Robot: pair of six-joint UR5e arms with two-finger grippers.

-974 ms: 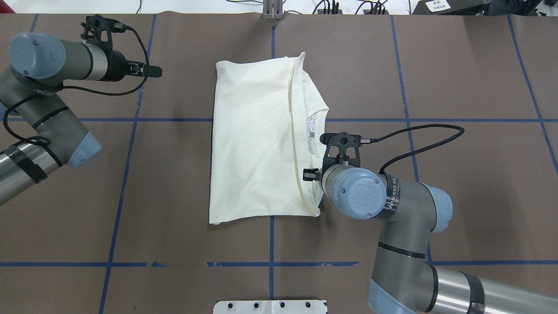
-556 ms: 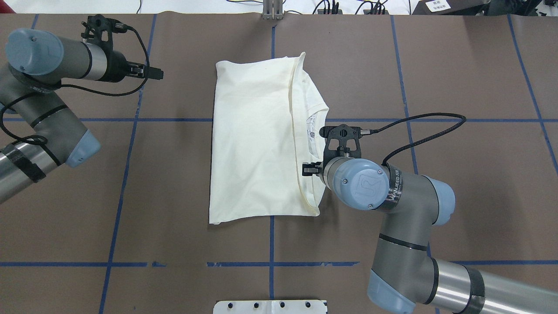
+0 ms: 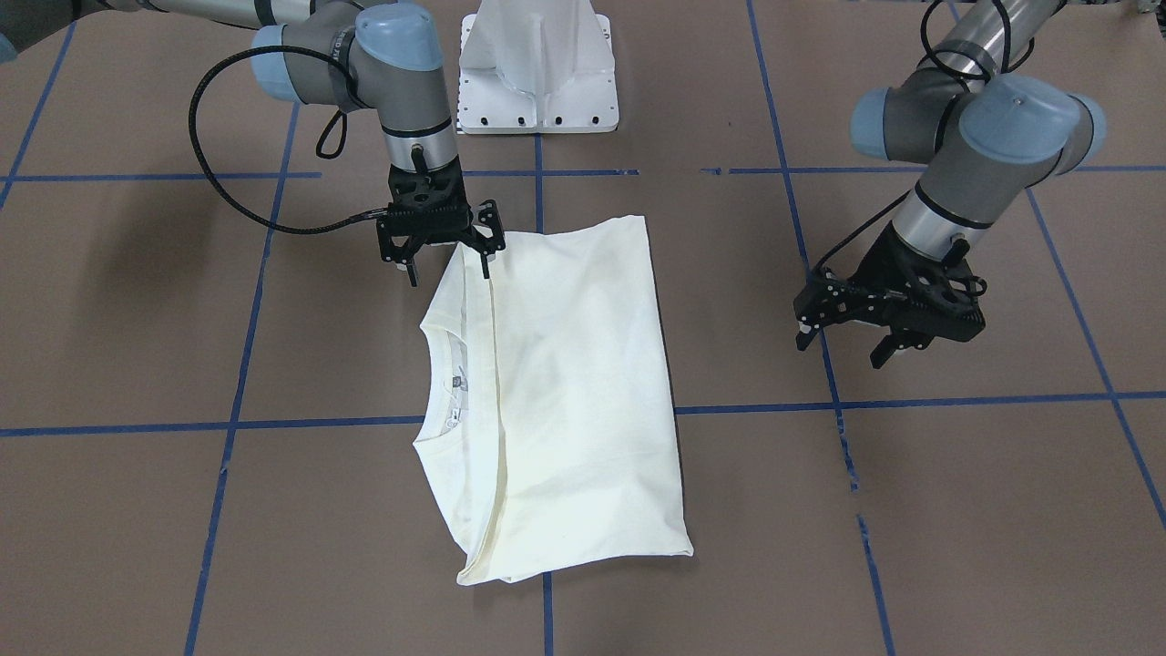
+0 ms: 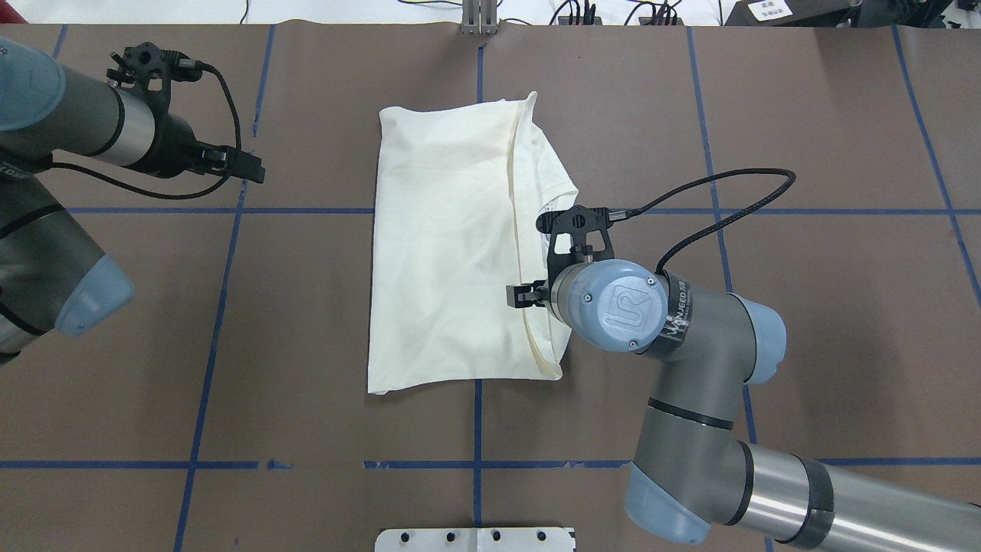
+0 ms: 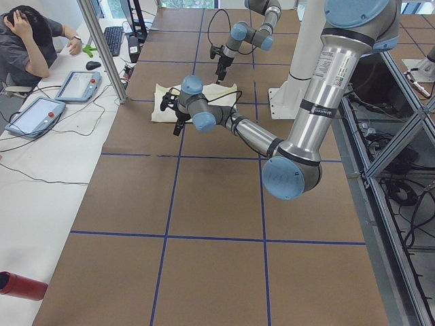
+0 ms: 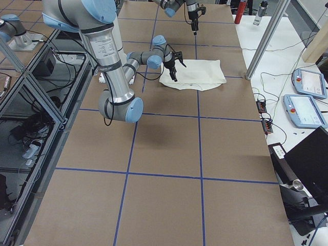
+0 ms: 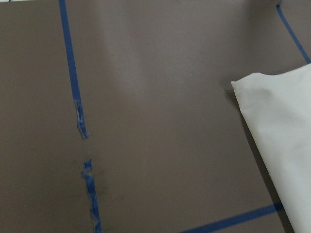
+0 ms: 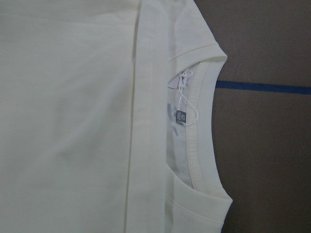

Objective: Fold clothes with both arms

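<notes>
The clothes are one cream shirt (image 4: pixel 444 253), folded into a rectangle in the middle of the brown table, plain side up, with the collar (image 8: pixel 199 131) and its label at the fold's right edge. My right gripper (image 3: pixel 448 264) is open and holds nothing. It hangs over the shirt's near right corner (image 3: pixel 474 273), one finger over the fabric and one over the table. Seen from overhead, the right gripper (image 4: pixel 536 295) is mostly hidden under its wrist. My left gripper (image 3: pixel 843 351) is open and holds nothing, over bare table to the left of the shirt (image 7: pixel 282 121).
Blue tape lines (image 4: pixel 230 268) grid the brown table. The white pedestal base (image 3: pixel 537 82) stands at the robot's edge. A person (image 5: pixel 27 41) sits at a side desk with tablets beyond the far edge, by a metal post (image 5: pixel 102 47).
My right gripper has opened and risen slightly, still at the shirt's right edge. My left gripper has moved nearer the robot and a little left. The shirt has not moved.
</notes>
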